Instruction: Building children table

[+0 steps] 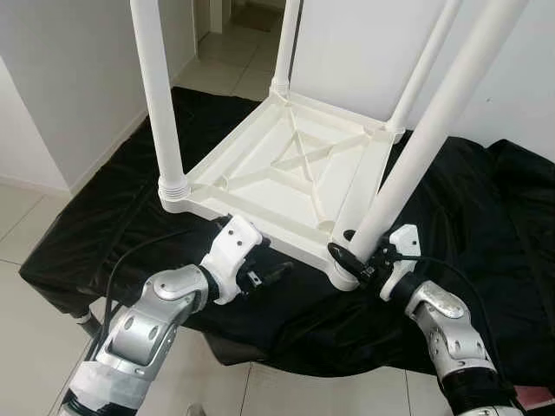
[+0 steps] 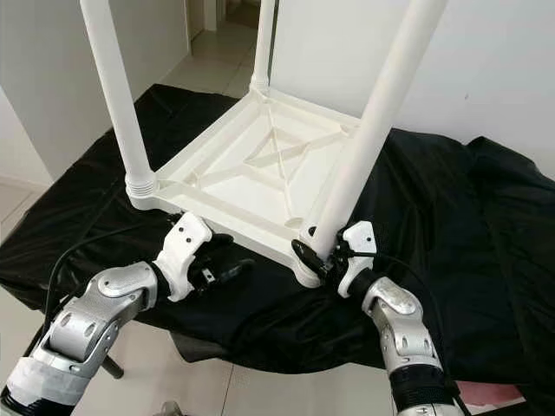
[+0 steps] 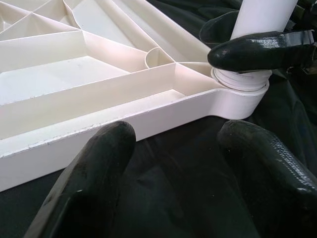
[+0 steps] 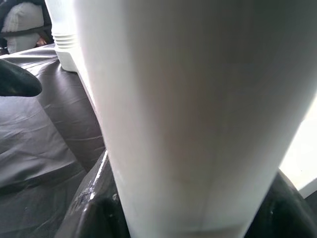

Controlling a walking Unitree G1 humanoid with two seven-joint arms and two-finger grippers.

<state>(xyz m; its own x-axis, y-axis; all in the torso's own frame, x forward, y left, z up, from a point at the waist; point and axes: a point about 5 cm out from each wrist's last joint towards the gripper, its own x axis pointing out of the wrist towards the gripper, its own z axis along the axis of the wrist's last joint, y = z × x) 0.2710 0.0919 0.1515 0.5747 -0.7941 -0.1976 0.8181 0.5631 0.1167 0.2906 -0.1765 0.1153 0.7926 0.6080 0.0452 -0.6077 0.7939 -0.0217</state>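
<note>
Right jaws (image 1: 354, 258) clamped on near table leg (image 1: 434, 130), left jaws (image 1: 276, 276) parted, empty, beside upturned tabletop (image 3: 74, 109)

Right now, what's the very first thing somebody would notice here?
A white plastic table lying upside down on a black cloth, its four legs sticking up. The right gripper has its jaws clamped around the near right leg just above its corner socket. The left gripper hovers open over the cloth beside the table's near edge.
</note>
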